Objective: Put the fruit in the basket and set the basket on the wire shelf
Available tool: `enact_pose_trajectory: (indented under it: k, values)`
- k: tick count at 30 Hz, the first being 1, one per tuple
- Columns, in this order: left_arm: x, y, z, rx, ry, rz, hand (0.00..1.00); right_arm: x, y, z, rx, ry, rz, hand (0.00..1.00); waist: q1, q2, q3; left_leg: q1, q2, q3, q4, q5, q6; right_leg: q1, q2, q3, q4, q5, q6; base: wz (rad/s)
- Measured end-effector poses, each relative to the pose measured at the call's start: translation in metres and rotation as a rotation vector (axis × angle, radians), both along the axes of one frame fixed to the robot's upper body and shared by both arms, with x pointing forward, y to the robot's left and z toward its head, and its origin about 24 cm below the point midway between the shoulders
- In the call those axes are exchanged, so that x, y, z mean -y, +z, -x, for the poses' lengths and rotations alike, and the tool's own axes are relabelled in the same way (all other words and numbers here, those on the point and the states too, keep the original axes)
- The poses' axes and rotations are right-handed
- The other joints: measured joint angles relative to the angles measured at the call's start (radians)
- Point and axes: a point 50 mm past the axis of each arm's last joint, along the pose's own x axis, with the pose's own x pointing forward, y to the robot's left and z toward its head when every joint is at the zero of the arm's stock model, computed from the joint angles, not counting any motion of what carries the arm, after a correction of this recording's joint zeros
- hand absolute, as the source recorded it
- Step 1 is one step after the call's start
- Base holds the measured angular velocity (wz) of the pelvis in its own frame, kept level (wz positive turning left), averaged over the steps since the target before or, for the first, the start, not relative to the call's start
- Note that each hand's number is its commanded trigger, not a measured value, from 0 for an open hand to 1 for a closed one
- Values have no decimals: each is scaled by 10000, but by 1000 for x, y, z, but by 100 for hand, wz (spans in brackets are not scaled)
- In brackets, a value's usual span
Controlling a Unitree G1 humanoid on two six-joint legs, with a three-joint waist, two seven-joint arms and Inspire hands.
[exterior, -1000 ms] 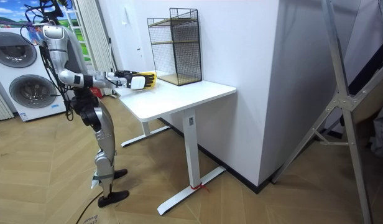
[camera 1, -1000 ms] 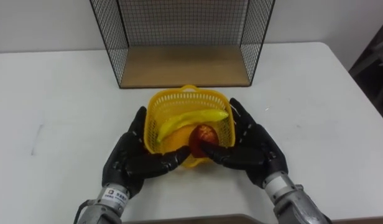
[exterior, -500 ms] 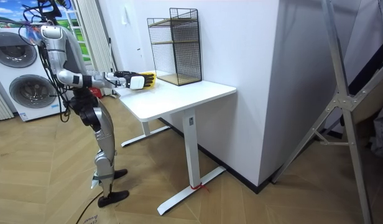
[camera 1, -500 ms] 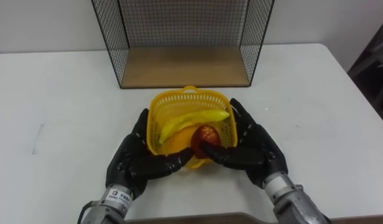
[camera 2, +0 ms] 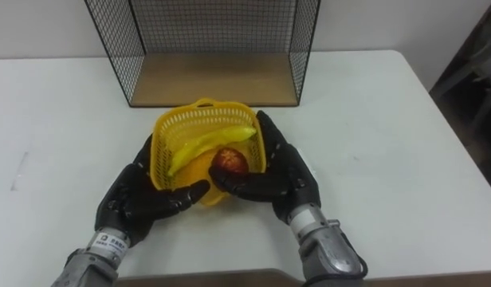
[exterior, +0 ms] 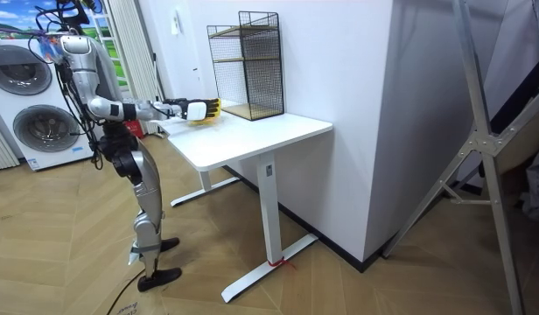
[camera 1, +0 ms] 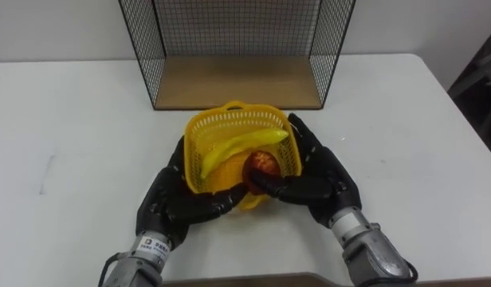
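The yellow basket [camera 1: 237, 123] sits between both hands on the white bench [camera 1: 70, 127], just in front of the wire shelf [camera 1: 142, 48] and its wooden floor [camera 1: 237, 81]. The left hand [camera 1: 175, 201] cups the basket's left wall and the right hand [camera 1: 319, 174] cups its right wall. On each, the fingers lie along the side and the thumb curls round the near edge. Inside lie a banana [camera 1: 244, 145], a red apple [camera 1: 264, 163] and an orange fruit [camera 1: 223, 177]. Whether the basket rests on the bench or is raised off it I cannot tell. In the room view the robot stands at the bench's end, arms stretched forward, with washing machines [exterior: 29, 105] behind it.
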Motion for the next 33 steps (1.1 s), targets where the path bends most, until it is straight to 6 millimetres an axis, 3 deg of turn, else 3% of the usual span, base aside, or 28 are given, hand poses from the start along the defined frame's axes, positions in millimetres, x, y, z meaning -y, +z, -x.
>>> enact_pose_trajectory:
  k: [8,13,22,33]
  values:
    - [5,24,-14,1181,292,176,0,-5,18,-15,844,-570,-874,0,-10,6,-3,25,7,-14,55,1,0,51,2,-36,17,3,-5,0]
    - [7,41,-25,1902,440,730,0,-6,39,-21,1739,-854,-1161,0,-1,21,-14,21,3,-42,77,3,0,60,1,-75,15,5,-8,0]
    - [8,80,-25,3544,884,1679,0,-9,71,-19,3318,-922,-1875,0,0,103,-58,133,3,-34,36,3,-1,142,-4,-79,6,5,-8,0]
    - [9,85,-25,3936,1155,1980,0,-12,74,-18,3605,-983,-2144,0,4,127,-64,111,30,-40,215,-21,-4,210,24,-85,30,7,-13,0]
